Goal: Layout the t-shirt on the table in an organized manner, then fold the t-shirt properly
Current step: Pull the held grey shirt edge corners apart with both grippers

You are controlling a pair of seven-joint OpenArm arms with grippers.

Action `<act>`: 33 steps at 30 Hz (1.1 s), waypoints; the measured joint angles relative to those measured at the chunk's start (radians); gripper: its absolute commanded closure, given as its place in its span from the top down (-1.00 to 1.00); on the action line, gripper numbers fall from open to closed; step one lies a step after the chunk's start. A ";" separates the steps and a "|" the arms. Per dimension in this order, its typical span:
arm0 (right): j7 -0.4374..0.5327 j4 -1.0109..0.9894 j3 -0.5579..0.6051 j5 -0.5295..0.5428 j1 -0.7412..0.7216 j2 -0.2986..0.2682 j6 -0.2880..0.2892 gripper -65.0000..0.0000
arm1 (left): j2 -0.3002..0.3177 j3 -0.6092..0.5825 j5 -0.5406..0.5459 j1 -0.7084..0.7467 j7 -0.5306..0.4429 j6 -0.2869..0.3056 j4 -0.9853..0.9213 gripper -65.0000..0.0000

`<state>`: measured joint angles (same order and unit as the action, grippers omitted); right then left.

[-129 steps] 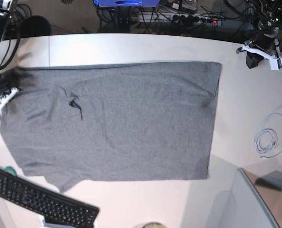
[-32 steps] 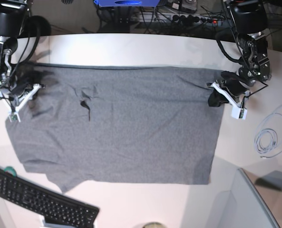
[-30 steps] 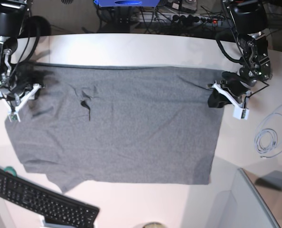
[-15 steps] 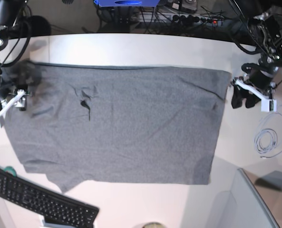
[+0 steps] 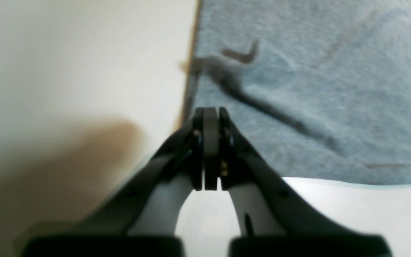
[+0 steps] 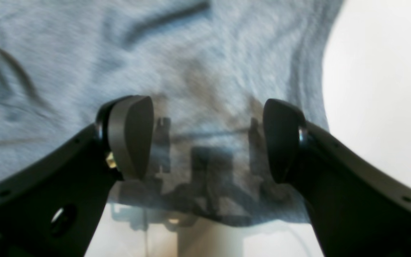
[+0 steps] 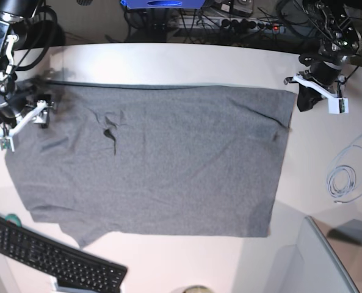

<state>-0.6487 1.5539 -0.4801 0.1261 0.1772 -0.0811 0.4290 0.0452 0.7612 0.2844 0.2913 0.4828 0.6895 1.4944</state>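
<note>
The heather-grey t-shirt (image 7: 156,165) lies spread flat on the white table (image 7: 168,64), collar end toward the base view's left, with small wrinkles near the neckline. My left gripper (image 7: 304,101) hovers just off the shirt's far right corner. In the left wrist view the left gripper (image 5: 211,116) is shut with nothing between its fingers, over bare table (image 5: 66,71) beside the t-shirt's edge (image 5: 316,71). My right gripper (image 7: 37,113) is at the shirt's far left corner. In the right wrist view the right gripper (image 6: 207,139) stands open above the t-shirt's edge (image 6: 155,53), holding nothing.
A black keyboard (image 7: 52,259) lies at the near left corner. A coiled white cable (image 7: 342,180) rests on the table's right side. A grey box (image 7: 318,262) stands at the near right. Cables and a power strip (image 7: 242,24) run behind the table.
The left gripper let go of the shirt's right edge, drew off to the far right corner and shut. The right gripper opened and shifted right. The shirt's right hem lies further right.
</note>
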 measured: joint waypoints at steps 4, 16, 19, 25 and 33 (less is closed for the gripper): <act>0.002 0.032 -0.007 0.000 0.002 0.010 0.051 0.39 | -0.001 0.041 0.000 0.026 -0.008 0.000 -0.002 -1.00; 0.002 -0.060 -0.093 0.005 -0.008 0.050 0.077 -0.44 | 0.007 0.049 -0.001 0.010 -0.008 -0.001 -0.068 -1.00; -0.003 -0.121 -0.099 -0.003 -0.019 0.034 0.077 -0.95 | 0.004 -0.007 0.000 -0.009 -0.009 0.000 -0.067 -1.00; 0.004 -0.215 -0.101 -0.003 -0.048 -0.019 0.077 -0.94 | 0.005 -0.091 -0.011 -0.071 -0.011 0.000 -0.122 -1.00; 0.021 -0.331 -0.101 0.009 -0.075 -0.068 0.076 -0.94 | 0.011 -0.088 -0.018 -0.075 -0.012 -0.001 -0.244 -1.00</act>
<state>-0.6273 1.2228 -0.5808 0.1349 0.1020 -0.1486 0.5053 0.0559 0.6731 0.2668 0.2161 0.4709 0.6884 1.2503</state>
